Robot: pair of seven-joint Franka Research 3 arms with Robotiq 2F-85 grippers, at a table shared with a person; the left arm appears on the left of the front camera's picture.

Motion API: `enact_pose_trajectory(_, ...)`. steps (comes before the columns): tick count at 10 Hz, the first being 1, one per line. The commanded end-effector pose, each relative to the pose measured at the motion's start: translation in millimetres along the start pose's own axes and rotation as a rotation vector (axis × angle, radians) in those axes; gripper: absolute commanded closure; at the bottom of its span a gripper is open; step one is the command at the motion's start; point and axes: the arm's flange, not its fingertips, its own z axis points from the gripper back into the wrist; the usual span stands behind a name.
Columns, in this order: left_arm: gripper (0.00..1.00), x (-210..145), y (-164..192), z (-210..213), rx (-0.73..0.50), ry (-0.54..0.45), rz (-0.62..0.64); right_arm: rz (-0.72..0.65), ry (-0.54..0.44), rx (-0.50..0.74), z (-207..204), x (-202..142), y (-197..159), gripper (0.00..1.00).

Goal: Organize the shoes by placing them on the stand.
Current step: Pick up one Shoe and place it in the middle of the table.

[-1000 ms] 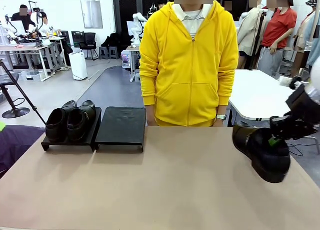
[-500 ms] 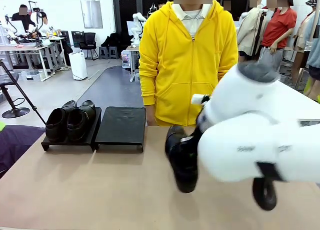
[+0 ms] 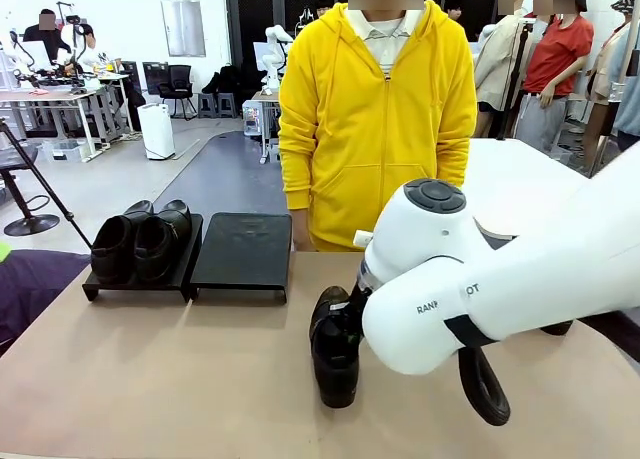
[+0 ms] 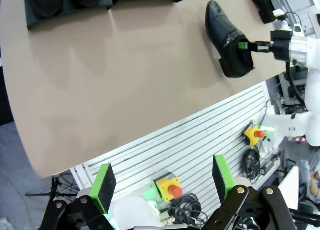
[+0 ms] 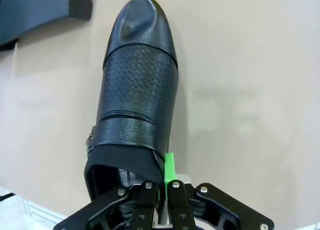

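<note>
Pinching the collar of one black shoe near its heel, the right gripper has its jaws shut tight on the leather, with one green pad showing against the shoe's outer side. That shoe stretches straight out from the fingers, toe leading, over the middle of the table; whether its sole touches the tabletop I cannot tell. Its toe points toward the table's far side, where the stand sits off to the left, apart from it. Two shoes sit side by side on the stand's left panel. The left gripper hangs spread wide, holding nothing, off the table's near edge
</note>
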Motion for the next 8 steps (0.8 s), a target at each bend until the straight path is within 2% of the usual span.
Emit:
enact_pose_trajectory(1, 0.00, 0.4, 0.4, 2.0, 0.008, 0.010, 0.013, -0.027, 0.008, 0.008, -5.7, -1.6, 24.0, 1.00)
enact_pose_trajectory(5, 0.00, 0.4, 0.4, 2.0, 0.008, 0.010, 0.013, -0.006, 0.048, 0.042, -20.4, -22.4, 31.0, 1.00)
enact_pose_trajectory(6, 0.00, 0.4, 0.4, 2.0, 0.008, 0.010, 0.013, 0.008, 0.045, 0.082, -18.9, -24.3, 29.5, 0.93)
enact_pose_trajectory(7, 0.00, 0.4, 0.4, 2.0, 0.008, 0.010, 0.013, 0.005, 0.047, 0.091, -16.7, -25.7, 28.1, 0.38)
enact_pose_trajectory(8, 0.00, 0.4, 0.4, 2.0, 0.008, 0.010, 0.013, 0.000, 0.035, 0.103, -12.4, -26.1, 25.3, 0.00)
